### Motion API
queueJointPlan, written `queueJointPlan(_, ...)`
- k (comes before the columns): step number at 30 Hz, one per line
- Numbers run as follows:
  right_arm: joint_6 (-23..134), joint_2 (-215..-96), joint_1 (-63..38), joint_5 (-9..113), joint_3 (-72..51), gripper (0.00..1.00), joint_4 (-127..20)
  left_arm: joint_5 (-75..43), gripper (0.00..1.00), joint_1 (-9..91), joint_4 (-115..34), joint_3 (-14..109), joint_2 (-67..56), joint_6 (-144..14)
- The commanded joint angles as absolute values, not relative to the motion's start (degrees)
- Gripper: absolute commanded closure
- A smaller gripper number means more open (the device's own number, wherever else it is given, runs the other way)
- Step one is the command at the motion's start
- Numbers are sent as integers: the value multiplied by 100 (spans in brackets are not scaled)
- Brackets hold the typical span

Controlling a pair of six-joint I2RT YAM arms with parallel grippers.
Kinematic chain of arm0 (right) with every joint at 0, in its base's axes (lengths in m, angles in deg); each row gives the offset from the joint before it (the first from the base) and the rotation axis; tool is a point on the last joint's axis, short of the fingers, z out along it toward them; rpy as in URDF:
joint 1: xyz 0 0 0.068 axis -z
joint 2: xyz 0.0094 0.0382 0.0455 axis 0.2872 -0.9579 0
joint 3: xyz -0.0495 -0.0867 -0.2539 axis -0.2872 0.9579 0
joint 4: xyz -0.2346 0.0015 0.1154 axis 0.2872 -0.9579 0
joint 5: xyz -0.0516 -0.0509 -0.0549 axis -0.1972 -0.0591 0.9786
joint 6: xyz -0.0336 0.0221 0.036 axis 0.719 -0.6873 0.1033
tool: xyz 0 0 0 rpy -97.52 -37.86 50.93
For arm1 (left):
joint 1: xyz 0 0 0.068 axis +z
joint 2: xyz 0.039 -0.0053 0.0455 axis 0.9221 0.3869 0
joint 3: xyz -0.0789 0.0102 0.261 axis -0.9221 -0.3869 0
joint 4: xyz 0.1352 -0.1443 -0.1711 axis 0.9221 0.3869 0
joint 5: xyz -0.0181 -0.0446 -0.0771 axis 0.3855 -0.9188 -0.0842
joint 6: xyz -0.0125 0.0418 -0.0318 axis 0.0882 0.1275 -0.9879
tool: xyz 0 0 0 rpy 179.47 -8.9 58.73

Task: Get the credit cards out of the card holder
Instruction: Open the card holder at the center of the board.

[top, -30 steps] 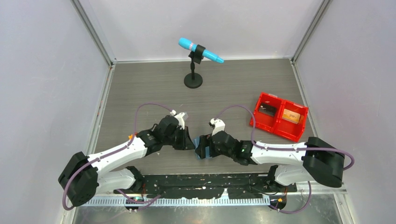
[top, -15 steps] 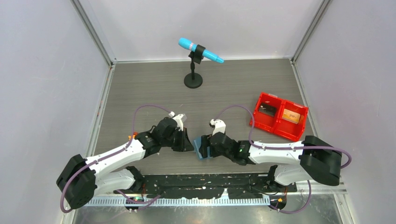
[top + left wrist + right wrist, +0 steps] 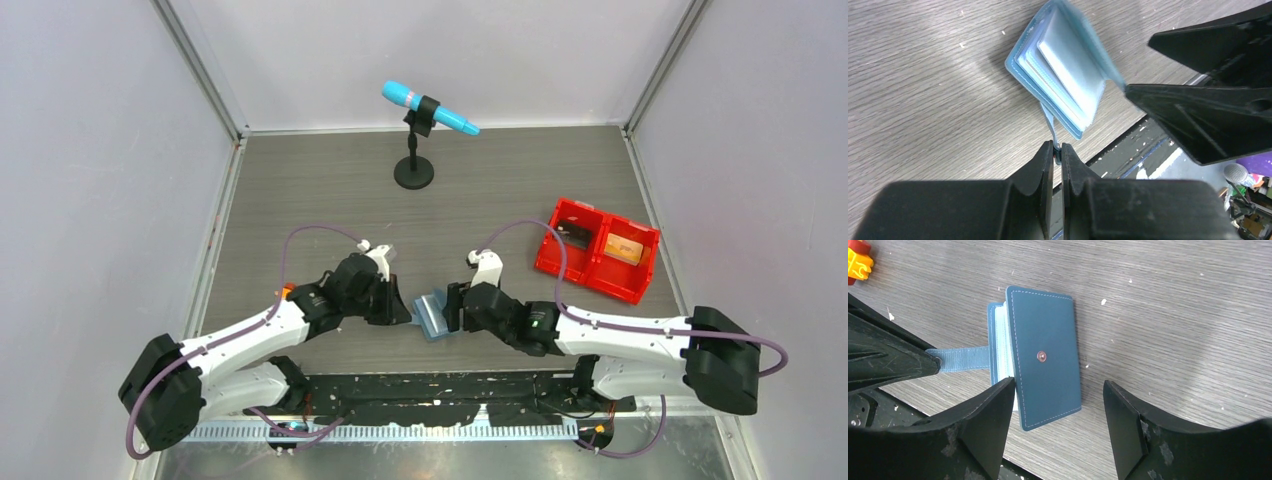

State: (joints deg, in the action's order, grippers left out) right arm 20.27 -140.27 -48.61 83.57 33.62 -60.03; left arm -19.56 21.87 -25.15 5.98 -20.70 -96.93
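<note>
- The small teal-blue bifold card holder (image 3: 432, 315) is held above the grey wood-grain tabletop (image 3: 330, 190). It is well apart from the red two-compartment plastic bin (image 3: 597, 245), on the side nearer the arms' bases, and its pale blue inner sleeves (image 3: 1068, 85) are fanned half open.
- Your left end effector (image 3: 1057, 150), on the holder's side away from the bin, is pinched narrow on the holder's thin blue strap (image 3: 963, 360). Treat that as your anchor: pull lightly away from the bin so the holder cannot slide.
- Your right end effector (image 3: 1058, 385), on the bin side, stands wide and straddles the stitched outer cover with its copper snap (image 3: 1040, 356). One finger (image 3: 983, 440) sits just at the cover's edge.
- The step in hand looks like folding that cover back to reach the sleeves. Catch only the top cover, not the whole stack, and swing it over.
- You cannot tell the credit cards from the sleeves here, so expose a sleeve mouth before you pinch.
- The risk is that closing on the full thickness clamps the cards inside and drags the holder against your anchor.
</note>
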Motion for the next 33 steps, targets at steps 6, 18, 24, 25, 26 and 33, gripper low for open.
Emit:
queueJointPlan(6,2102,-13665,-4683,8872,3520,31,-6319,-1627,100,2184,-2408,310,-2310,-9613)
queueJointPlan(18,2099,-13714,-4176,8534,3824,39,-6317,-1568,100,2189,-2267,250,-2621,-9582)
queueJointPlan(24,2161,-13733,-4150,8274,3463,40,-6752,-1661,100,2188,-2289,259,-2713,-9594)
queueJointPlan(25,2224,-13673,-4149,8211,3395,40,-6879,-1672,100,2181,-2289,259,-2737,-9586)
queueJointPlan(26,2258,-13640,-4149,8074,3234,38,-6944,-1673,100,2188,-2289,258,-2757,-9586)
queueJointPlan(33,2353,-13068,-4234,7809,2660,32,-7434,-1689,100,2189,-2297,285,-2825,-9594)
